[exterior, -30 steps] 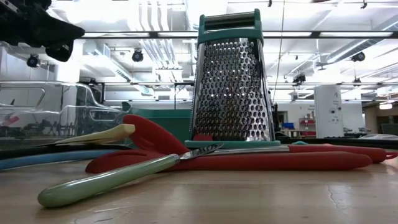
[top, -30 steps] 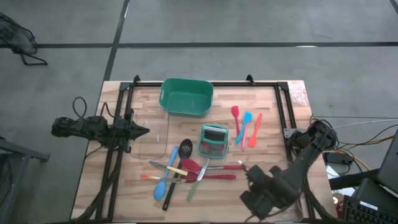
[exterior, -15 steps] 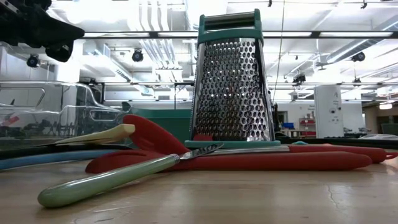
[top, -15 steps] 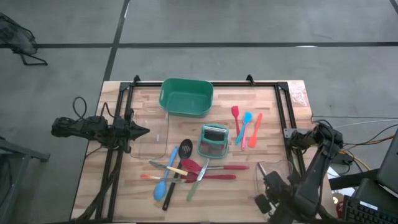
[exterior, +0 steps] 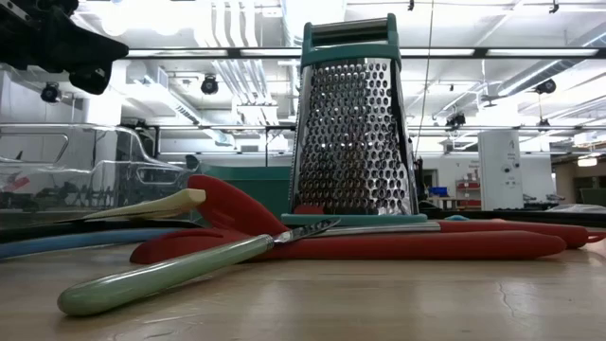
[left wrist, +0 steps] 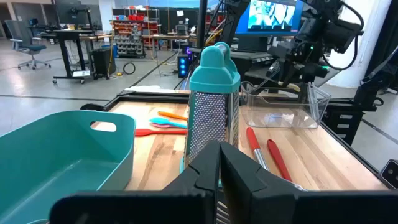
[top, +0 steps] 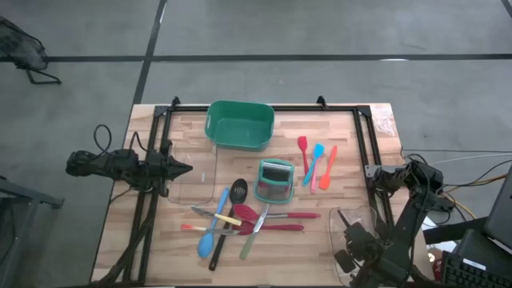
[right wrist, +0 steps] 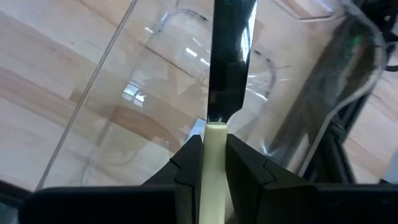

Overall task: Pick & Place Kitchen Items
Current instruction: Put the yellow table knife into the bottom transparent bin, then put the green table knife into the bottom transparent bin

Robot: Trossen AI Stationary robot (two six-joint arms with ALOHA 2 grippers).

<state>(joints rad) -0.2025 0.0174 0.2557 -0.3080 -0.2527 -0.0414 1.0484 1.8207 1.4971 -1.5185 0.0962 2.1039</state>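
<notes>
Right wrist view shows the right gripper (right wrist: 210, 163) with its jaws pinched tight on a pale-handled knife (right wrist: 227, 59), the dark blade pointing out over a clear plastic tray (right wrist: 134, 134) that sits on the wooden table (right wrist: 37, 68). Seen from above, this gripper (top: 353, 250) hangs over that tray (top: 340, 222) at the table's right front corner. The step in hand appears to be the placing of the knife: it is carried above the tray and not yet let go. The next move likely calls for lowering the blade inside the tray walls, then parting the fingers.

The left gripper (top: 179, 168) waits at the table's left edge, its jaws closed on nothing.

The remaining utensils (top: 232, 220) lie in a crossed heap just beside a box grater (top: 274, 180), among them a blue spoon (top: 211, 232) and a black slotted spoon (top: 233, 204). Four small spatulas (top: 317, 165) lie apart near a green tub (top: 238, 124).
</notes>
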